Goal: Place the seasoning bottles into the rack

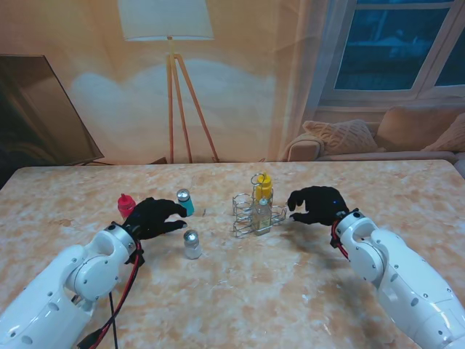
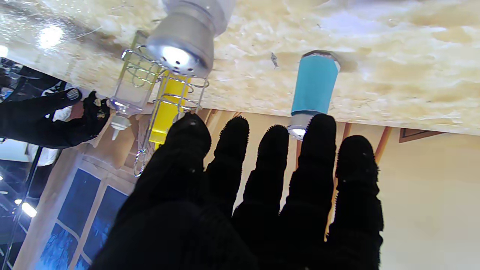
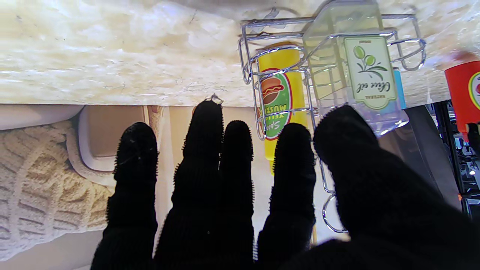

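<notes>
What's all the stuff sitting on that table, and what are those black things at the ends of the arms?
Wire rack: one, silver, middle of the table.
Mustard bottle: one, yellow, standing in the rack, on its far side.
Olive oil bottle: one, clear with a green label, standing in the rack, on its near side.
Teal shaker: one, teal with a silver cap, left of the rack.
Clear shaker: one, clear with a silver cap, nearer to me than the teal one.
Red bottle: one, red, farthest left.
Table: one, beige marble pattern.
Left hand: black glove, open, between the red bottle and the shakers.
Right hand: black glove, open, just right of the rack.
</notes>
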